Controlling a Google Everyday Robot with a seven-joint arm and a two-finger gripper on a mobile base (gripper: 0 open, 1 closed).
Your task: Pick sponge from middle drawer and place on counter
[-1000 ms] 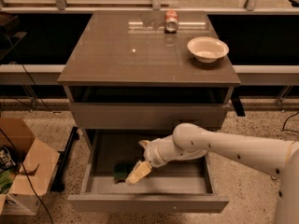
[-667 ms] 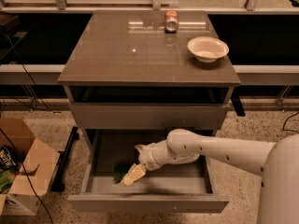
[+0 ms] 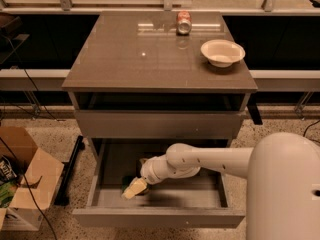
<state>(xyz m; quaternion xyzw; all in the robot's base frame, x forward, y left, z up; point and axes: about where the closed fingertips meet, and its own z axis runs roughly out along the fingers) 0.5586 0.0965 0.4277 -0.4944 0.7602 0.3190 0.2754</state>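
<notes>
The robot's pale hand (image 3: 134,189) is low inside the open matte grey middle drawer (image 3: 205,194), at the small dark green sponge (image 3: 128,181). It is open and not gripping. Lifting out and placing on the glossy grey-brown worktop (image 3: 130,59) look undone.

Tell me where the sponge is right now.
In the camera view, the sponge lies in the open middle drawer, left of centre. It is partly hidden by the gripper and sits well below the counter.
</notes>
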